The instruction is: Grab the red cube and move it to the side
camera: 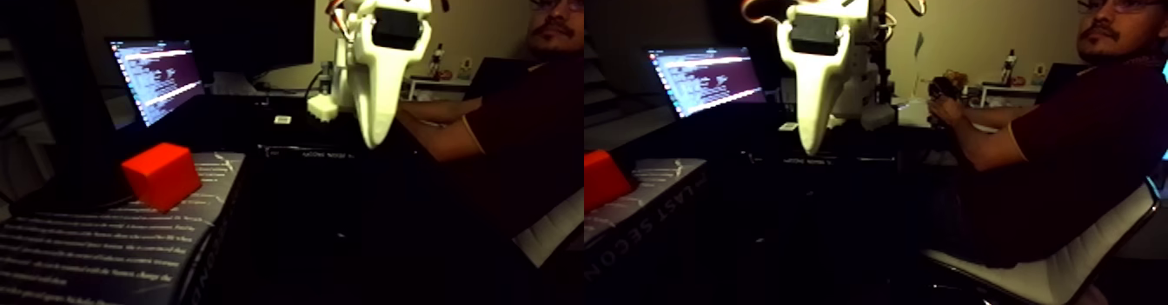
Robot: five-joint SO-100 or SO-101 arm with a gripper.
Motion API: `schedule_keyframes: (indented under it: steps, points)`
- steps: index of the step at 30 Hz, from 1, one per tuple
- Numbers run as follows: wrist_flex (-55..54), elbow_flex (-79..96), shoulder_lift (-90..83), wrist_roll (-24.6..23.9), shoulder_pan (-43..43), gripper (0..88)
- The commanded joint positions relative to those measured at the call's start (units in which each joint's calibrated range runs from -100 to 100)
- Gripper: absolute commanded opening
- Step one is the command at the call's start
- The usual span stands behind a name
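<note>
Dim room, laptop screen glow, perhaps slightly blurred

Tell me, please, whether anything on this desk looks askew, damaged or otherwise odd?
Nothing looks damaged or spilled. The red cube sits turned at an angle on a printed book rather than on the bare desk. The white gripper hangs well above and to its right, apart from it.

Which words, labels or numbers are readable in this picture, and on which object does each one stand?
"LAST SECON", cut off, upside down: on the edge of the book under the red cube.
White lines on the book's cover: too blurred to read.
Text on the laptop screen: too small to read.
</note>
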Motion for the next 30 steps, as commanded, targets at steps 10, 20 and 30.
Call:
schedule_keyframes:
  steps: [10,20,30]
  points:
    - [6.57,1.64,-10.61,-0.14,0.47,1.4]
    - [7.75,2.54,-13.72,0.02,0.47,1.4]
    - [7.75,2.82,-14.14,0.18,0.47,1.5]
